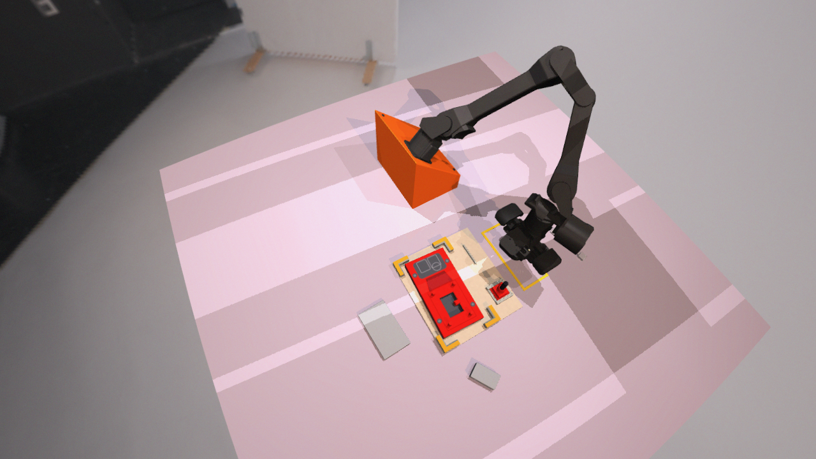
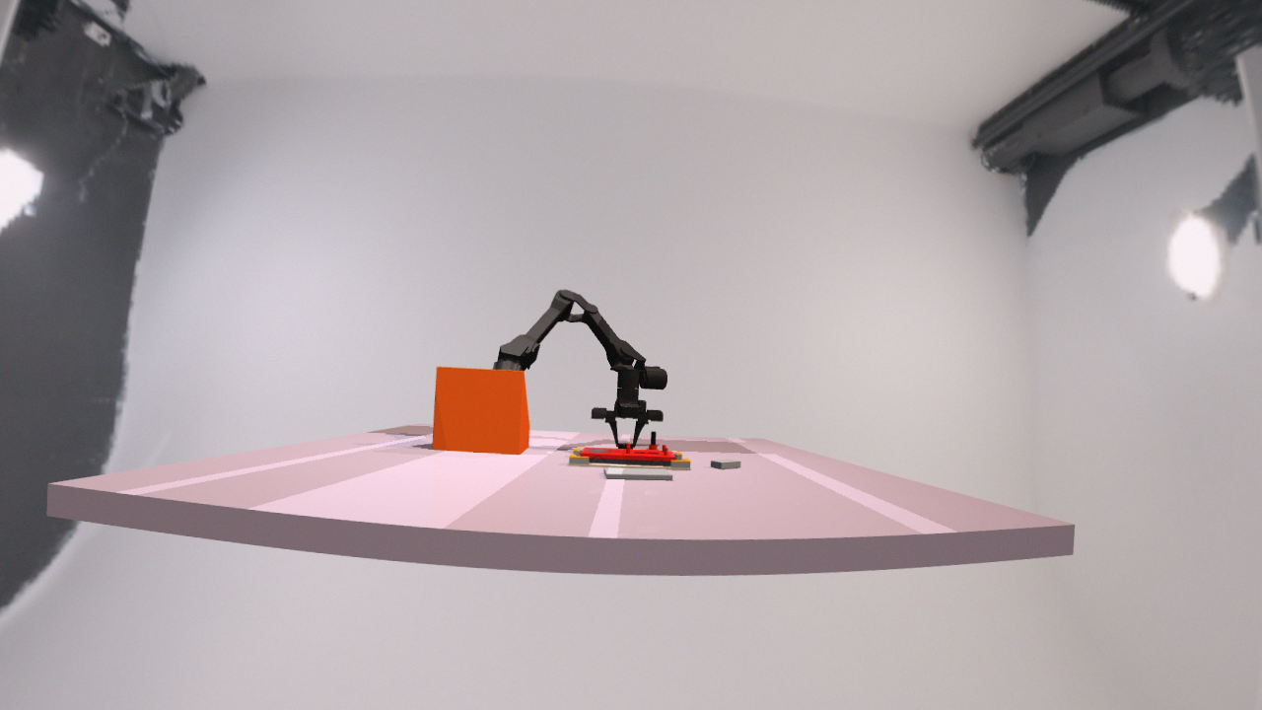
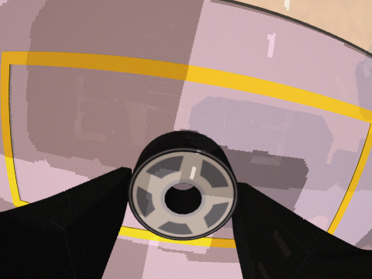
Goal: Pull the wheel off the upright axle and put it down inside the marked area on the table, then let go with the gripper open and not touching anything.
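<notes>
My gripper (image 2: 626,444) (image 3: 183,186) is shut on the wheel, with one finger on each side of the tyre. The wheel (image 3: 211,194) has a black tyre and a grey spoked face with a centre hole. It is off the axle and low over the marked area, a yellow outline (image 1: 514,275) (image 3: 221,79). In the wrist view it overlaps the outline's near line. I cannot tell whether it touches the table. The upright black axle (image 1: 503,285) (image 2: 653,439) stands bare on its red base (image 1: 498,292). The arm hides the wheel and part of the outline in the top view.
A wooden board (image 1: 476,278) beside the outline carries a red panel (image 1: 424,288), yellow corner brackets and a thin grey strip (image 1: 468,254). A large grey block (image 1: 384,329) and a small one (image 1: 484,376) lie beyond it. The arm's orange base (image 1: 396,162) (image 2: 480,410) stands behind.
</notes>
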Robot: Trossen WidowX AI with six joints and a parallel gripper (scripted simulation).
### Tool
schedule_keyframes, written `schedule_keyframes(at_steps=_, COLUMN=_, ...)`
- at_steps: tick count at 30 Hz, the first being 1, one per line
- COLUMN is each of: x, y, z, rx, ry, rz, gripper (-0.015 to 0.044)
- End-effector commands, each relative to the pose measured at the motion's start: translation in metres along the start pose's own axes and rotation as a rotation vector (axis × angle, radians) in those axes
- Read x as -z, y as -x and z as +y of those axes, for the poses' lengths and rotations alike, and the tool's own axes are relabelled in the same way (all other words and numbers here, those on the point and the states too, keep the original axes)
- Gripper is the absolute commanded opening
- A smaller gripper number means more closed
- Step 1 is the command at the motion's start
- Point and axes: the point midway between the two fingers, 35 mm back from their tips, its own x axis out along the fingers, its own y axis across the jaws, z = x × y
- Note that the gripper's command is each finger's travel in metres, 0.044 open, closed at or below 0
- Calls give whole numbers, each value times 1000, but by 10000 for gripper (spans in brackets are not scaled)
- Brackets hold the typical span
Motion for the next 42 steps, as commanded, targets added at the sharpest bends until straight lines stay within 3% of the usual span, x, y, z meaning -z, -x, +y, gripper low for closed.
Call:
schedule_keyframes(at_steps=1, x=0, y=0, z=0, rx=2, ry=2, rz=0, gripper=157)
schedule_keyframes(at_steps=6, x=0, y=2, z=0, rx=2, ry=1, rz=-1, gripper=289)
schedule_keyframes(at_steps=12, x=0, y=54, z=1, rx=0, ry=-6, rz=-8, gripper=300)
schedule_keyframes(at_steps=15, x=0, y=60, z=0, rx=0, ry=-7, rz=-9, gripper=300)
schedule_keyframes(at_steps=21, x=-33, y=96, z=-60, rx=2, ry=-12, rz=-18, gripper=440)
schedule_keyframes(at_steps=24, x=-39, y=106, z=-82, rx=4, ry=-11, rz=-12, gripper=440)
schedule_keyframes(at_steps=42, x=-39, y=106, z=-82, rx=4, ry=-11, rz=-12, gripper=440)
